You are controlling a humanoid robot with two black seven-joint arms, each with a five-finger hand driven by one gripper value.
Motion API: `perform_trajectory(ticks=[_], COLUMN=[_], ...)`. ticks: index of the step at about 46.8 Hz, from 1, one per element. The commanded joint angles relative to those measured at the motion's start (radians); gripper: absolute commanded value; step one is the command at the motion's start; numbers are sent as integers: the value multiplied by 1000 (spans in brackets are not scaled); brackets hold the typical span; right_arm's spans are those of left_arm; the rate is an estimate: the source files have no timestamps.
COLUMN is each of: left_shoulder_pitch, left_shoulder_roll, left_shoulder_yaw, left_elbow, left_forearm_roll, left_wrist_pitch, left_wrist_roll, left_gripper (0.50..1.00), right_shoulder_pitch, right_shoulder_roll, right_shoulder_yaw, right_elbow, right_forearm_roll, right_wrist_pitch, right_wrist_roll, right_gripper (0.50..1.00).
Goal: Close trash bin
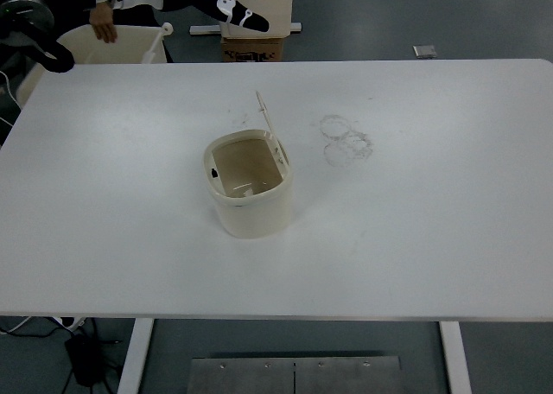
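Note:
A cream trash bin (251,206) stands upright near the middle of the white table (432,238). Its mouth is open and I see down into the empty inside. Its thin lid (269,122) stands up, tilted back, from the bin's back right rim and shows almost edge-on. A black arm part (39,41) shows at the far left edge, beyond the table's corner and far from the bin; my left hand shows over a box beyond the table's far edge. The right arm is out of view.
A person's hand (104,22) hangs over a white tub (117,47) beyond the table's far left corner. A cardboard box (255,47) with my black-and-white left hand above it stands behind the far edge. Faint ring marks (346,142) lie right of the bin.

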Motion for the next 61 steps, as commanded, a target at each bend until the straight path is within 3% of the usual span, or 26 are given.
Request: perform_trajectory(ticks=[1,7,20,32,51,61], left_shoulder_pitch=[-34,-72,-83,-59,-60,-34], left_shoulder_roll=[1,1,0,-4,127,125], left_shoulder_yaw=[41,118,139,141,142,142], left_elbow=[-25,-53,-99,-151,-269,-271], left_forearm_roll=[43,75,270,351,356,356], left_wrist_pitch=[-40,-101,-101,-101,-101,-101], left_wrist_roll=[11,13,13,11,13,13], left_gripper=[1000,1000,1000,1000,1000,1000], right_shoulder_pitch=[1,1,0,0,1,1], right_shoulder_roll=[0,0,0,0,0,0], right_shoulder_yaw=[0,0,0,0,0,0], right_elbow=[0,0,0,0,0,0], right_forearm_roll=[0,0,0,0,0,0], right_wrist_pitch=[0,0,0,0,0,0], right_wrist_roll=[0,0,0,0,0,1], right_gripper=[993,993,993,993,993,993])
